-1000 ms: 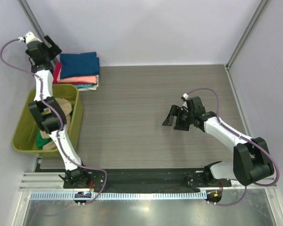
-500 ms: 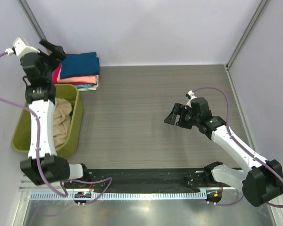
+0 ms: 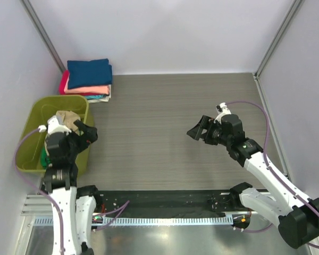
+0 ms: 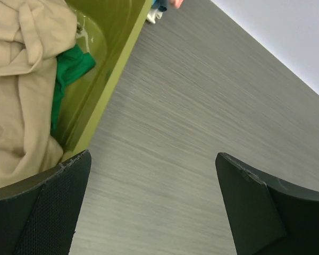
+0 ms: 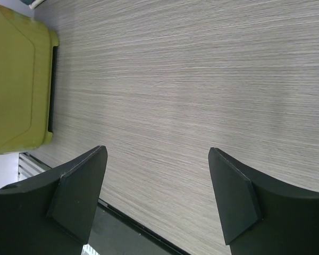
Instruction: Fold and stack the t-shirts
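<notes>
A stack of folded t-shirts [image 3: 89,79] lies at the back left: dark blue on top, salmon-pink [image 3: 93,89] below, red [image 3: 64,83] at the left edge. A crumpled tan shirt [image 3: 67,118] and a green shirt [image 3: 44,158] lie in the olive-green tub [image 3: 26,139]. They also show in the left wrist view, the tan shirt [image 4: 16,85] and the green shirt [image 4: 70,68]. My left gripper [image 3: 86,133] [image 4: 151,183] is open and empty above the tub's right rim. My right gripper [image 3: 198,132] [image 5: 157,180] is open and empty over the table's right half.
The tub's wall [image 4: 112,79] runs along the left of the left wrist view. The tub [image 5: 16,85] also shows far left in the right wrist view. The grey wood-grain table [image 3: 165,117] is bounded by walls at the back and both sides. A black rail [image 3: 165,199] runs along the near edge.
My left arm has swung down from the stack at the back left to the tub's near right rim. My right gripper has shifted slightly right and stays open.
</notes>
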You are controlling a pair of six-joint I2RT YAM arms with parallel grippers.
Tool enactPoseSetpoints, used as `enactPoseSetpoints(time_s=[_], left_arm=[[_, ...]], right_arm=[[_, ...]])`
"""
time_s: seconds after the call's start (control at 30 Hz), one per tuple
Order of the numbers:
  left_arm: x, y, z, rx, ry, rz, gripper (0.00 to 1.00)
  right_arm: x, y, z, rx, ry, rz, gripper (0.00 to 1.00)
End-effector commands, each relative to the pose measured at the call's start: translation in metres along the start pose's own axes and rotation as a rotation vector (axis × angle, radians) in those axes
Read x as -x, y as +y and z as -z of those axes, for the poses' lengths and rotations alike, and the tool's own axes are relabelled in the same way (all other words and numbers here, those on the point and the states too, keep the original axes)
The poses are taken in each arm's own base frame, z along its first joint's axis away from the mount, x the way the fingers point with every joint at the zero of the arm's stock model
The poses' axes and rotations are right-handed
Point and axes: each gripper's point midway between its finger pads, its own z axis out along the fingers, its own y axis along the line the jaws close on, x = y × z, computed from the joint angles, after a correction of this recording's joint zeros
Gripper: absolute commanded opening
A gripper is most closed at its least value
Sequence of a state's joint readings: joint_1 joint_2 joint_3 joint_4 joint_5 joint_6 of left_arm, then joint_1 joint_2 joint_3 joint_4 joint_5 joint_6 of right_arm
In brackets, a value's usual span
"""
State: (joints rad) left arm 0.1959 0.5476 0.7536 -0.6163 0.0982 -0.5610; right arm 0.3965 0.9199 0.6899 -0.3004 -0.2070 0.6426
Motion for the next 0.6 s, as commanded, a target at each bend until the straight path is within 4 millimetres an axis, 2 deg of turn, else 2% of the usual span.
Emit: enactPoseSetpoints(time_s=[0.0, 0.13, 0.3, 0.57], left_arm=[[-0.001, -0.004, 0.023, -0.032, -0.041, -0.069, 1.00], [-0.001, -0.009, 0.021, -0.048, -0.044, -0.085, 1.00], [-0.017, -0.019, 0.007, -0.093, 0.061, -0.063, 1.00], [-0.019, -0.024, 0.010, -0.117, 0.061, -0.062, 1.00]], right_arm=[[0.011, -0.001, 0.000, -0.009, -0.079, 0.018, 0.83], [0.005, -0.020, 0.000, -0.064, -0.106, 0.027, 0.84], [-0.010, -0.039, -0.003, -0.120, -0.082, 0.021, 0.84], [-0.011, -0.042, -0.002, -0.135, -0.078, 0.021, 0.83]])
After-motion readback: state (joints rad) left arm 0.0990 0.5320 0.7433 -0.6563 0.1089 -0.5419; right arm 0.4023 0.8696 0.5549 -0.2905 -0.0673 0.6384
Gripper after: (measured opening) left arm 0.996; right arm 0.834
